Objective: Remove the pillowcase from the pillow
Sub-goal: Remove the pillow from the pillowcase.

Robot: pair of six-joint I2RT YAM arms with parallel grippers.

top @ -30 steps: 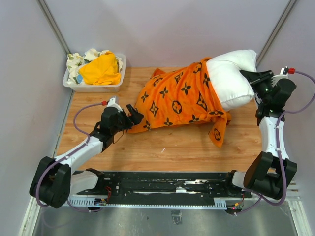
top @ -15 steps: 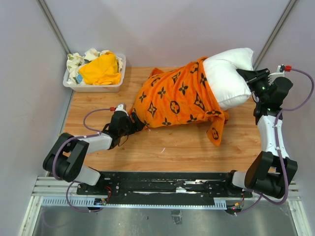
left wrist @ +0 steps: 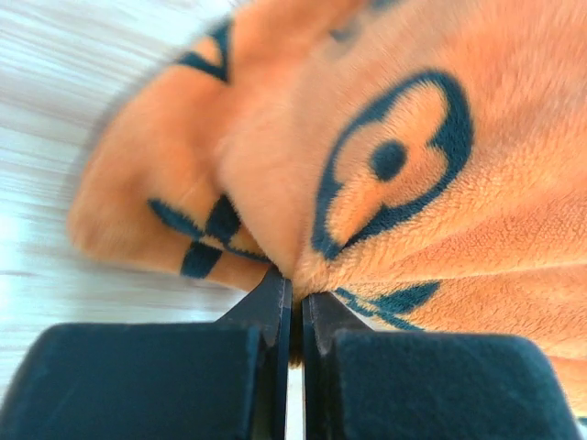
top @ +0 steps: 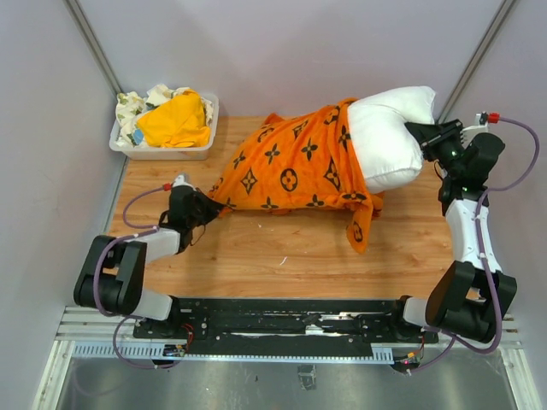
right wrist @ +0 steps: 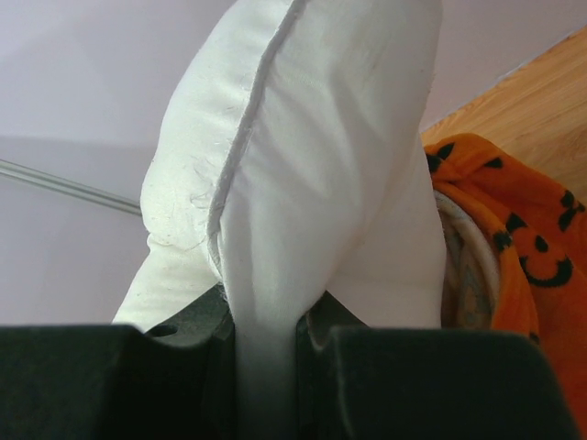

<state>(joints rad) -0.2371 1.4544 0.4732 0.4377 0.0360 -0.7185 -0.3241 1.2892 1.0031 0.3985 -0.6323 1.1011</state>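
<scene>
The left fingers (left wrist: 156, 376) are pressed almost together on a thin fold at the closed corner of the pillowcase (left wrist: 413, 174). The right fingers (right wrist: 101, 376) pinch a gathered ridge of the pillow (right wrist: 312, 137) at its bare end. Both things look soft and light. The plush case will probably stretch, sag and slide rather than hold a shape, and its fleecy nap could creep out of a shallow pinch. The corner, where the cloth is doubled, therefore seems the best place to hold it. The pillow squashes under the grip, so a deep bite along its seamed edge is likely safer than a nip of loose cover. The case is orange with black flower and circle motifs, and pale inside where its open mouth flops down. It lies across the middle of the tabletop (top: 282, 256), its left part flat and stretched toward the left fingers and its right part wrapped around the plump white pillow. The pillow's uncovered end sticks out near the right edge and appears raised.
</scene>
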